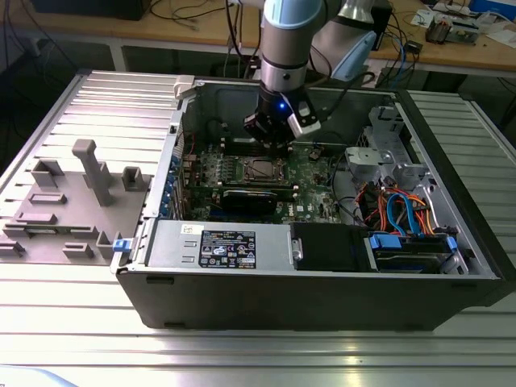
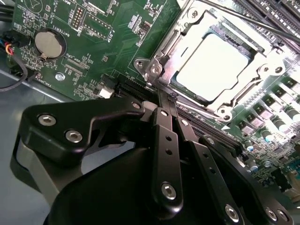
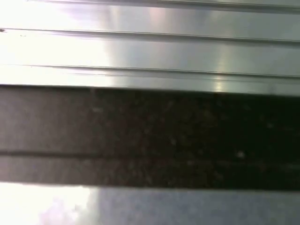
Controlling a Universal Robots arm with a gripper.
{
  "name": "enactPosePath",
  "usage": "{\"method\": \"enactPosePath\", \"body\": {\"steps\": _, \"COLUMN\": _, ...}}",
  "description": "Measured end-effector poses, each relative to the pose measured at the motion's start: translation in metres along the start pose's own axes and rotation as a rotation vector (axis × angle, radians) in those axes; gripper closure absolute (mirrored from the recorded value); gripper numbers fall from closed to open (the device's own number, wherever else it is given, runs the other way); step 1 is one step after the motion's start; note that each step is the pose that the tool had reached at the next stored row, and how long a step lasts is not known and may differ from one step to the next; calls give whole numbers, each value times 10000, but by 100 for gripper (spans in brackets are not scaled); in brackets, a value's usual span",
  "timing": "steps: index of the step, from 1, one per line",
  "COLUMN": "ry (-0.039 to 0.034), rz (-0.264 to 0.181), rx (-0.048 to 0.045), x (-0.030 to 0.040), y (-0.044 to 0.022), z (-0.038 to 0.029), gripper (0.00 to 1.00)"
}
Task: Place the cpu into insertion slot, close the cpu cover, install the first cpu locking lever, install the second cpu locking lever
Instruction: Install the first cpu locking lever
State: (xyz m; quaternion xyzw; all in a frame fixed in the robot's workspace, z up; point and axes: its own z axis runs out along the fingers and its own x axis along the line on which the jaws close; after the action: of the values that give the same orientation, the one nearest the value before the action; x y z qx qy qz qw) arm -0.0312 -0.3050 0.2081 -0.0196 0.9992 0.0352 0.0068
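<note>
One thin, stiff cpu cover (image 2: 262, 75) already lies shut over the cpu (image 2: 216, 65) in the insertion slot (image 1: 264, 170), so I judge only its springy wire levers need hooking at their ends, my hand (image 2: 165, 101) pressed together, empty, just beside it.

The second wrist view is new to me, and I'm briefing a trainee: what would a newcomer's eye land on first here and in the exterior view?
In the second wrist view, the bright silver cpu seated in the insertion slot, framed by the closed cpu cover, stands out, with the black hand just beside its corner. In the exterior view, the arm reaches down into the open computer case over the green motherboard.
</note>
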Motion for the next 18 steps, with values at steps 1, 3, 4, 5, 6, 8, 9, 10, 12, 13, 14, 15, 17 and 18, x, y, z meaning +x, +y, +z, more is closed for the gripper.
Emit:
{"method": "enactPosePath", "body": {"steps": 1, "ry": 0, "rz": 0, "rx": -1, "x": 0, "y": 0, "z": -2, "gripper": 89}}
{"method": "enactPosePath", "body": {"steps": 3, "ry": 1, "rz": -1, "rx": 5, "x": 0, "y": 0, "z": -2, "gripper": 89}}
{"method": "enactPosePath", "body": {"steps": 4, "ry": 3, "rz": -1, "rx": 32, "x": -1, "y": -1, "z": 1, "gripper": 89}}
{"method": "enactPosePath", "body": {"steps": 5, "ry": 5, "rz": -1, "rx": 70, "x": -1, "y": -1, "z": 9, "gripper": 89}}
{"method": "enactPosePath", "body": {"steps": 6, "ry": 6, "rz": -2, "rx": 107, "x": -2, "y": -2, "z": 18, "gripper": 89}}
{"method": "enactPosePath", "body": {"steps": 8, "ry": 10, "rz": -3, "rx": 169, "x": -2, "y": -4, "z": 27, "gripper": 89}}
{"method": "enactPosePath", "body": {"steps": 9, "ry": 11, "rz": -4, "rx": 181, "x": -2, "y": -5, "z": 27, "gripper": 89}}
{"method": "enactPosePath", "body": {"steps": 10, "ry": 11, "rz": -3, "rx": 190, "x": -2, "y": -6, "z": 30, "gripper": 89}}
{"method": "enactPosePath", "body": {"steps": 12, "ry": 11, "rz": -3, "rx": 210, "x": -2, "y": -6, "z": 33, "gripper": 89}}
{"method": "enactPosePath", "body": {"steps": 13, "ry": 12, "rz": -3, "rx": 221, "x": -2, "y": -6, "z": 35, "gripper": 89}}
{"method": "enactPosePath", "body": {"steps": 14, "ry": 12, "rz": -2, "rx": 232, "x": -2, "y": -6, "z": 36, "gripper": 89}}
{"method": "enactPosePath", "body": {"steps": 15, "ry": 12, "rz": -3, "rx": 244, "x": -2, "y": -6, "z": 38, "gripper": 89}}
{"method": "enactPosePath", "body": {"steps": 17, "ry": 13, "rz": -3, "rx": 268, "x": -2, "y": -6, "z": 41, "gripper": 89}}
{"method": "enactPosePath", "body": {"steps": 18, "ry": 13, "rz": -4, "rx": 286, "x": -2, "y": -7, "z": 43, "gripper": 89}}
